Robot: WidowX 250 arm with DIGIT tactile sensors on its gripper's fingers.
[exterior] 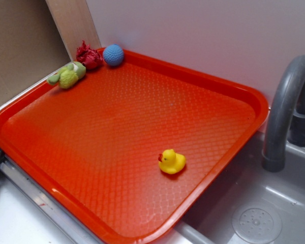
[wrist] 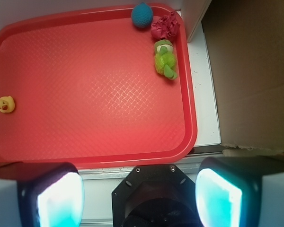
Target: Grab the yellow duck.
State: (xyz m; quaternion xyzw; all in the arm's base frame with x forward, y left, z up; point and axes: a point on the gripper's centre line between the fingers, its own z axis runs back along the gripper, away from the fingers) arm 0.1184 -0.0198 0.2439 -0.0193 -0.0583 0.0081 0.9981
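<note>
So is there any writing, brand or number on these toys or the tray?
None can be read in either view.
The duck, ball, green plush, red toy and tray show no letters or numbers.
The faucet shows none either.

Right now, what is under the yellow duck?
Only the textured red tray; the yellow duck sits alone on it. The patch directly beneath its body is covered.

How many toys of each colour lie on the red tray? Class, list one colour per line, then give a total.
Yellow (duck): 1
Blue (ball): 1
Dark red (crumpled toy): 1
Yellow-green (plush toy): 1
Total on the tray: 4
</note>
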